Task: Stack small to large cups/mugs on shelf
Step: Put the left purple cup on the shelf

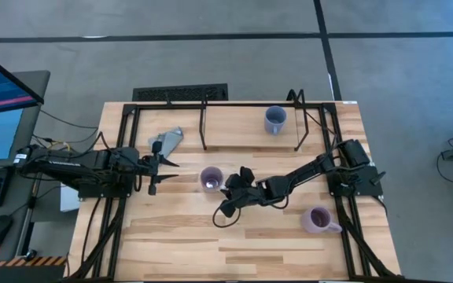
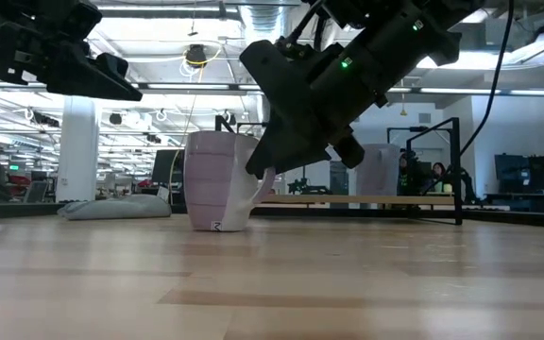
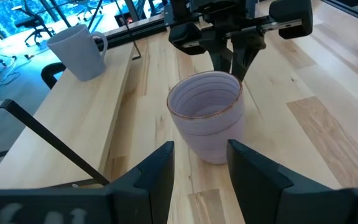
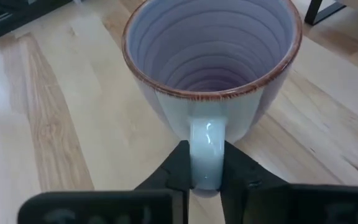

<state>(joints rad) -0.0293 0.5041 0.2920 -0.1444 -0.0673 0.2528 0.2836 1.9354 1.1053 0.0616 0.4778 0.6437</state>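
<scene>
a pale lilac glazed ceramic mug with a ribbed inside and a brown-edged rim (image 4: 211,62) stands upright near the middle of the light wooden table (image 1: 242,244), and looks rigid, smooth and likely slippery, breakable if knocked or dropped; its looped handle, a narrow and fairly sure place to pinch, is where it is taken. the right gripper (image 4: 207,167) has closed its two dark fingers on that handle from the mug's four o'clock side in the overhead view, the mug's base seemingly on the boards. the left gripper (image 3: 201,163), fingers spread and empty, hovers just at the mug's nine o'clock. at one o'clock from the mug, a blue-grey handled mug (image 1: 274,119) sits on the low wooden shelf with black metal-tube legs (image 1: 204,126) along the table's far edge. at four o'clock, well apart, a purple mug (image 1: 319,219) waits near the right arm's base. a grey folded wedge-shaped object (image 1: 167,141) lies at eleven o'clock.
</scene>
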